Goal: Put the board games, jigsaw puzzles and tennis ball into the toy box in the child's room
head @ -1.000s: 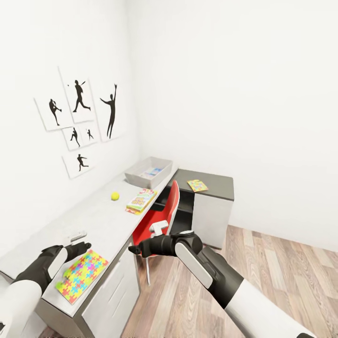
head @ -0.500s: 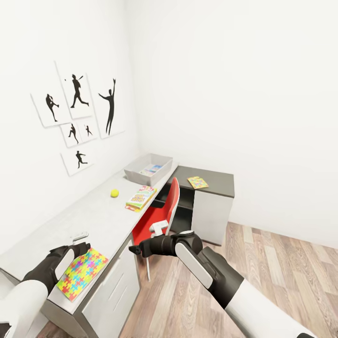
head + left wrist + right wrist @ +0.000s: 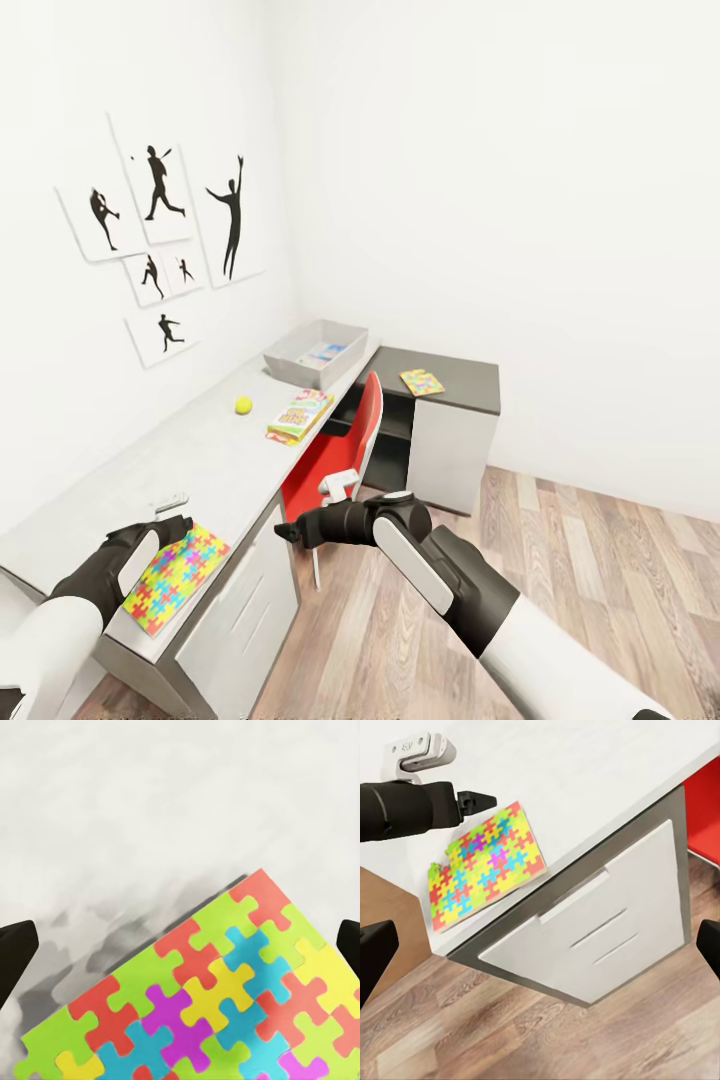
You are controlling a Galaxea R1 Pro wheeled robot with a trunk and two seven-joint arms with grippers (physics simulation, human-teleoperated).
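Left end effector over the near jigsaw puzzle, right arm folded beside the worktop.

From my seat, the left end effector hangs over the near jigsaw puzzle, its jaws spread wide in the wrist view, the board lying flat near the front edge of the worktop, above the drawer fronts. Farther along I see the tennis ball, then a board game at the worktop's edge, and the toy box at the far end with a flat box inside. A red chair is tucked against the worktop. The right end effector is off the worktop's front edge, jaws well apart and empty. A second jigsaw puzzle lies on the dark desk.
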